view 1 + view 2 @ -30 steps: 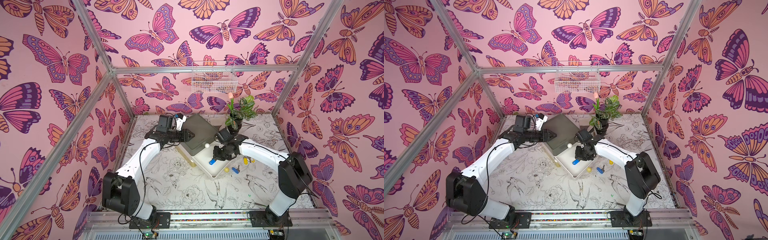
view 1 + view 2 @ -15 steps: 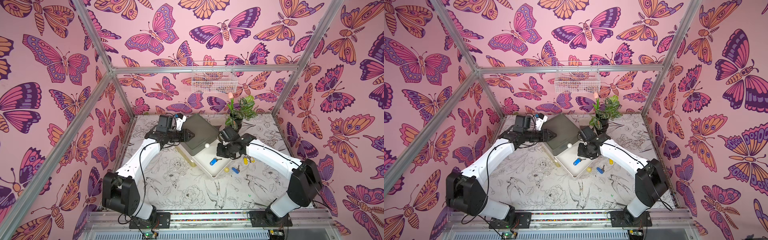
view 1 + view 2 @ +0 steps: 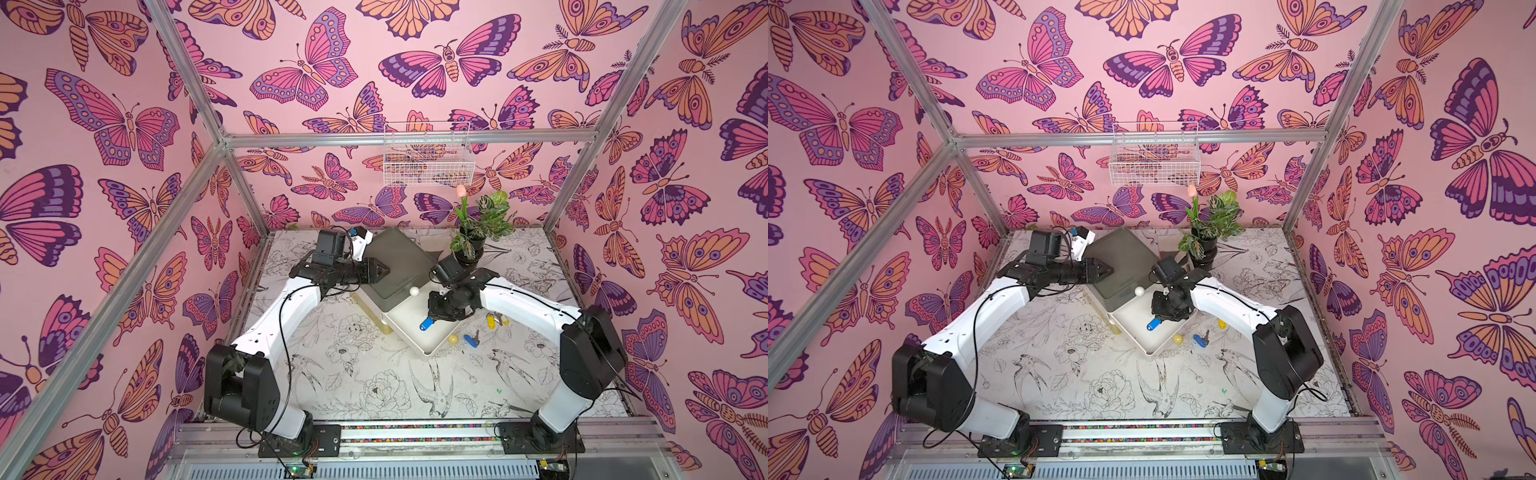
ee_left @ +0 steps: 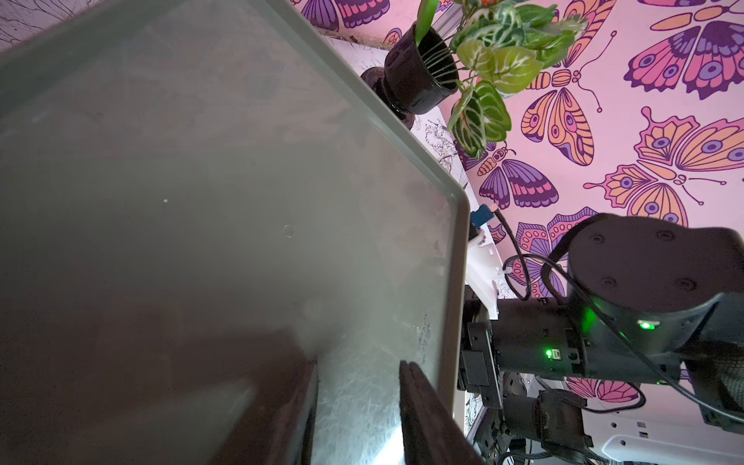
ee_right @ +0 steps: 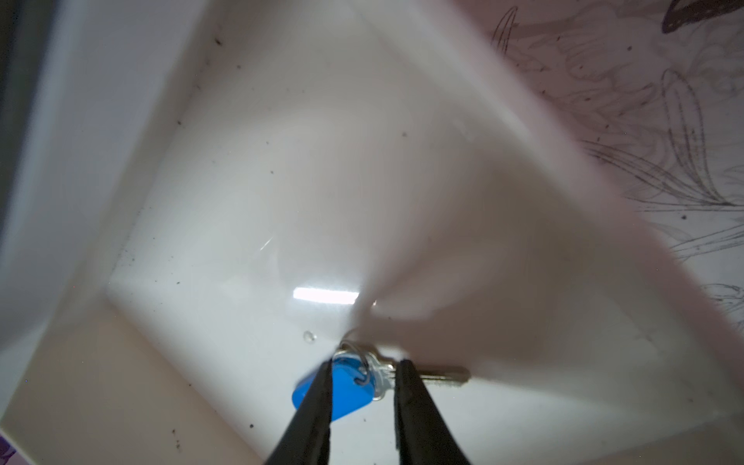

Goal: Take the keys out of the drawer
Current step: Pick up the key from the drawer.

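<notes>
The white drawer (image 3: pixel 409 345) stands pulled out from under the grey cabinet top (image 3: pixel 399 262). One of the keys, with a blue tag (image 3: pixel 426 324) (image 3: pixel 1153 323), lies inside it. My right gripper (image 3: pixel 433 318) (image 5: pixel 365 364) hangs open right over that key, one finger on either side of the blue tag (image 5: pixel 346 388) and its ring; the metal blade (image 5: pixel 443 376) sticks out sideways. More keys lie outside on the table: a yellow-tagged set (image 3: pixel 492 321) and a blue-tagged one (image 3: pixel 470 340). My left gripper (image 3: pixel 382 272) (image 4: pixel 358 362) rests on the grey top, fingers apart and empty.
A potted plant (image 3: pixel 469 249) stands just behind my right wrist. A white knob (image 3: pixel 413 291) sits at the cabinet's front edge and a small yellow ball (image 3: pixel 453 339) by the drawer's outer corner. A wire basket (image 3: pixel 428 160) hangs on the back wall.
My right gripper was shut; its jaws have parted and it has settled over the blue-tagged key after swinging out briefly. The key and my left arm have stayed put.
</notes>
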`<state>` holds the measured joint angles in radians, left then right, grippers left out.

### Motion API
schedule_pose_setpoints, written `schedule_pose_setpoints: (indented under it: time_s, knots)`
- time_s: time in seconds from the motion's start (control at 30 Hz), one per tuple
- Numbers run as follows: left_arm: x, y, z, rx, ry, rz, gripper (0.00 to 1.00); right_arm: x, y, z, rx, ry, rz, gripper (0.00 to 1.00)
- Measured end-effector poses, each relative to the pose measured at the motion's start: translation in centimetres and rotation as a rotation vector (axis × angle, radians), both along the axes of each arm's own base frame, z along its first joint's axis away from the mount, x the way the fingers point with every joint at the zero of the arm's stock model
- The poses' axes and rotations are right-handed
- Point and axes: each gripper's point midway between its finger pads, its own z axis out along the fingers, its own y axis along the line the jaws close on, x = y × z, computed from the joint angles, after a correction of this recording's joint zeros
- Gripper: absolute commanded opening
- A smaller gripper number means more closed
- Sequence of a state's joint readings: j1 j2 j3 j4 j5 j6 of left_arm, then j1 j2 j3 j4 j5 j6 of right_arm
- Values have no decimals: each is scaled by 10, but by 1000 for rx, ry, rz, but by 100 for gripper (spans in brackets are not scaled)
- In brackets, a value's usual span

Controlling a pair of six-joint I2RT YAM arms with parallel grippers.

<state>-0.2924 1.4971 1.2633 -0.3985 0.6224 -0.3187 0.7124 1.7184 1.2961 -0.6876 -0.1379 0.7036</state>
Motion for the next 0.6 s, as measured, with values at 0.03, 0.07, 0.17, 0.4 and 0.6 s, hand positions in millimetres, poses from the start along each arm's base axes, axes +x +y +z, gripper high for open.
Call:
schedule_pose_setpoints:
  time_s: [0.03,0.07,0.17,0.4,0.6]
  knots:
    - [0,0,0,0,0,0,39,0,1,0,0,1,3,29]
    - [0,0,0,0,0,0,39,0,1,-1,-1,1,5,29]
    - [0,1,0,-3,1,0,39,-2,2,-1,-2,2,10,27]
    - [0,1,0,-5,2,0,39,-2,7,-4,-12,0,40,26]
    - [1,3,0,-12,0,0,39,-2,6,-5,-36,5,42,18]
